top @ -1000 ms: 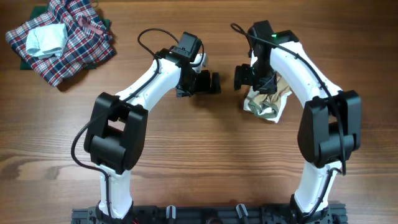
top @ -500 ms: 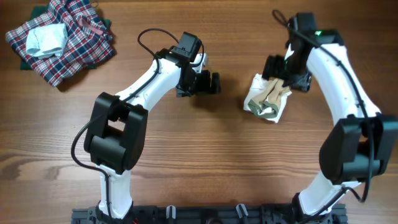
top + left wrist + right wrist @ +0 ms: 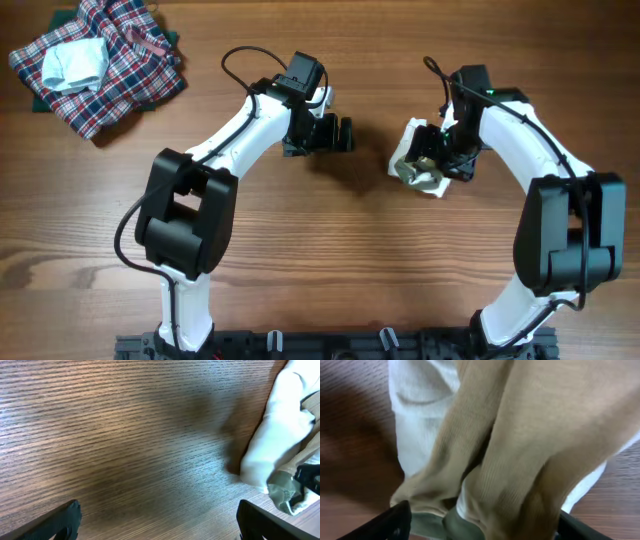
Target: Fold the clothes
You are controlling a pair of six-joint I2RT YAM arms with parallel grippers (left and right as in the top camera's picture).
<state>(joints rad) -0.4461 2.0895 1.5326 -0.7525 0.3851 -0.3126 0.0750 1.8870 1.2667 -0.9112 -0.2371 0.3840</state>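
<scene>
The clothes point(image 3: 411, 141) are a small bunched garment, white with tan parts and a greenish edge, lying right of the table's middle. My right gripper point(image 3: 433, 161) is low over it. In the right wrist view the tan ribbed folds point(image 3: 520, 435) fill the space between the two wide-apart fingers, and the right gripper point(image 3: 485, 525) stands open astride them. My left gripper point(image 3: 345, 135) hovers open to the left of the garment. In the left wrist view the left gripper point(image 3: 157, 520) has bare wood between its jaws, and the garment's white side point(image 3: 280, 435) shows at the right.
A red-blue-white plaid heap point(image 3: 110, 70) lies at the far left corner with a pale blue-white folded piece point(image 3: 75, 62) on top and dark green cloth point(image 3: 33, 100) under it. Both arm bases stand at the near edge.
My right arm swung out to the right of the garment, then came back down over it. The garment shifted slightly. The left arm has not moved.
</scene>
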